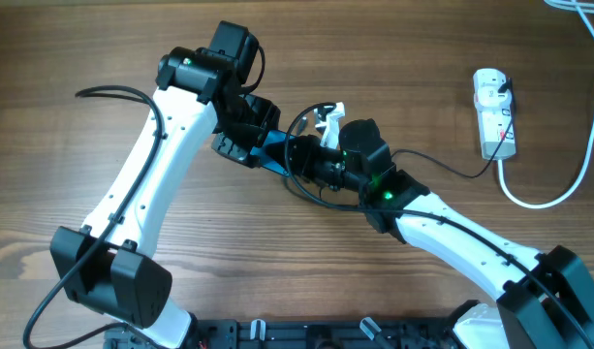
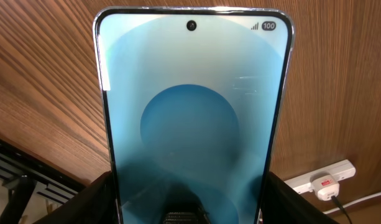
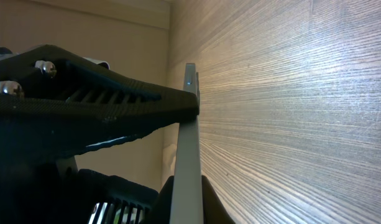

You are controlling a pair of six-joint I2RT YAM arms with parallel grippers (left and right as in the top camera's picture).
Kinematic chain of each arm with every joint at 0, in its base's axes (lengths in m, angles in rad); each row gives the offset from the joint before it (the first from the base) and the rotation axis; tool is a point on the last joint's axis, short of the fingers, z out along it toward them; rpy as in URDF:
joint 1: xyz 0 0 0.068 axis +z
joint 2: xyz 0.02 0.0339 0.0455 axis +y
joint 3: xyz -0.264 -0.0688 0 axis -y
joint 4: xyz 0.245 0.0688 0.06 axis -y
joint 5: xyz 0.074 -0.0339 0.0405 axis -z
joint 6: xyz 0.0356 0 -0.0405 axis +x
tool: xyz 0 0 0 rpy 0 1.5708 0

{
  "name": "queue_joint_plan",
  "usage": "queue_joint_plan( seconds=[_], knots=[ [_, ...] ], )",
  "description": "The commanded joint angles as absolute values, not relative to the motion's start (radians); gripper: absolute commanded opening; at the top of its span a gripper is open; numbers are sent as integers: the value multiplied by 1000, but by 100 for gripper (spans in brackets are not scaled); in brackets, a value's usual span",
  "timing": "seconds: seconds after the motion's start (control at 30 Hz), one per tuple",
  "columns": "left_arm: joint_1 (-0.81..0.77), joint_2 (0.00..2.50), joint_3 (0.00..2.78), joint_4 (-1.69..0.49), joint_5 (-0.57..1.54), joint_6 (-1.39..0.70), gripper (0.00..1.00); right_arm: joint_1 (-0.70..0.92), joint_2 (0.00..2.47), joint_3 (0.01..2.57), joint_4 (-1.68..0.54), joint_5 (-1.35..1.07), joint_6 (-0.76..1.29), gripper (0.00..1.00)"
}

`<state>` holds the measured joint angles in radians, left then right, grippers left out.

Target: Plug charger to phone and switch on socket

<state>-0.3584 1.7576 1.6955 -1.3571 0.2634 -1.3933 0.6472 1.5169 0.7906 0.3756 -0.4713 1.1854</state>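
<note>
The phone (image 1: pixel 274 148) is held above the table between both arms, showing only a teal sliver from overhead. In the left wrist view its lit teal screen (image 2: pixel 190 106) fills the frame, and my left gripper (image 2: pixel 190 214) is shut on its two long sides. In the right wrist view the phone shows edge-on (image 3: pixel 189 137), and my right gripper (image 3: pixel 188 208) is shut on its thin edge. The white socket (image 1: pixel 492 111) lies at the far right with a white plug in it. The thin dark charger cable (image 1: pixel 461 174) runs from it toward the right gripper (image 1: pixel 304 160). Its connector tip is hidden.
The socket's thick white lead (image 1: pixel 558 194) curves along the right table edge. The socket also shows at the lower right of the left wrist view (image 2: pixel 321 180). The left gripper (image 1: pixel 253 141) and its black finger (image 3: pixel 84 118) sit close against the right gripper.
</note>
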Motion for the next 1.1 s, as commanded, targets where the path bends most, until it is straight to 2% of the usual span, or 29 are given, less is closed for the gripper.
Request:
queue_joint_plan(
  seconds=[0.0, 0.13, 0.23, 0.33, 0.53, 0.67, 0.77, 0.83, 0.9, 1.07],
  knots=[
    [-369, 1746, 1707, -1357, 307, -1403, 23, 650, 1502, 811, 406, -521, 1234, 4],
    [-369, 1746, 1707, -1357, 307, -1402, 42, 647, 1502, 811, 406, -522, 1235, 4],
    [-369, 1746, 1707, -1357, 307, -1402, 68, 647, 1502, 811, 406, -522, 1242, 4],
    [-368, 1746, 1708, -1356, 306, -1402, 100, 645, 1502, 811, 406, -522, 1241, 4],
    [-334, 1746, 1708, -1321, 307, -1332, 100, 590, 1502, 811, 391, -583, 1229, 4],
    [-282, 1745, 1708, -1252, 383, -1082, 100, 527, 1501, 811, 291, -617, 1185, 4],
    [-235, 1745, 1708, -1188, 546, -770, 99, 441, 1470, 811, 186, -665, 1117, 4],
    [-216, 1745, 1708, -1169, 643, -673, 98, 402, 1421, 811, 133, -668, 1074, 4],
    [-202, 1745, 1708, -1160, 697, -632, 94, 358, 1338, 811, 36, -655, 1032, 4],
    [-198, 1745, 1708, -1140, 707, -632, 91, 212, 1110, 809, -187, -648, 943, 4]
  ],
)
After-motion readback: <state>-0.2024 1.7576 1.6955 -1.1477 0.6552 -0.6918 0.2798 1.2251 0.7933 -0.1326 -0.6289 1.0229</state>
